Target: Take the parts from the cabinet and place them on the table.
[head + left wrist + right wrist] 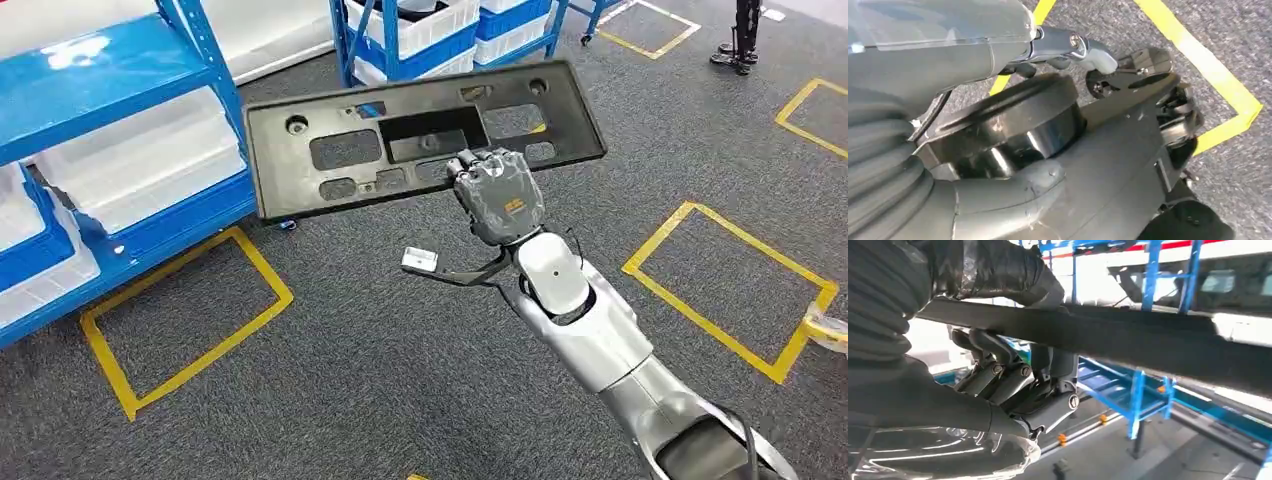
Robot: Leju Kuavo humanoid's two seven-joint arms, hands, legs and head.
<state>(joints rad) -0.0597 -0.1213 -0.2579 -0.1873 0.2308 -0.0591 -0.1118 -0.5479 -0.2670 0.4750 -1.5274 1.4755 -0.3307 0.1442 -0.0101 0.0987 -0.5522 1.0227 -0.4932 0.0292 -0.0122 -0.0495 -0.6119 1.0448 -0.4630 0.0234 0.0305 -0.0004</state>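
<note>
- The right hand (497, 195) grips a long black plastic panel (420, 135) at the middle of its lower edge, holding it out in the air above the grey carpet (380, 360)
- In the right wrist view the thumb lies over the panel's top face and the darker fingers (998, 365) curl beneath it, so the edge is clamped between them
- The panel is out of the blue shelving (110, 110) at the left, tilted slightly, and touches nothing else; no table can be seen from the head view
- Judgement: the step in hand is the carry to the table; with 1 hand on so wide a part, the ends could swing or sag, so the wrist should be kept level and any turn of the body made slowly
- Watch the panel's left end, which passes near the shelf post; it needs room before turning
- The right arm (600, 340) reaches forward and up from the lower right, elbow partly bent, back of the hand towards the camera
- The left hand (998, 195) hangs low by dark parts of the robot; whether its fingers are apart or curled I cannot tell
</note>
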